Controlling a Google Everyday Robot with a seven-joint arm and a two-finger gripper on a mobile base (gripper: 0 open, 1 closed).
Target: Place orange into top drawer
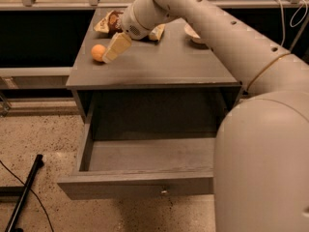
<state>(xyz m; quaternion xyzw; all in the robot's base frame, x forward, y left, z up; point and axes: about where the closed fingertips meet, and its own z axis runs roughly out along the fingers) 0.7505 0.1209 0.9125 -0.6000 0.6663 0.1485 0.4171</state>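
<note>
The orange sits on the left part of the grey cabinet top. My gripper hangs just to its right, tilted down-left, its tip right next to the fruit; I cannot tell whether they touch. The top drawer is pulled out wide below, its inside bare, with a small metal knob on the front panel. My arm reaches in from the lower right and hides the drawer's right side.
A brown snack bag lies at the back left of the cabinet top. A white bowl shows partly behind my arm at the back right. A black pole lies on the speckled floor at the left.
</note>
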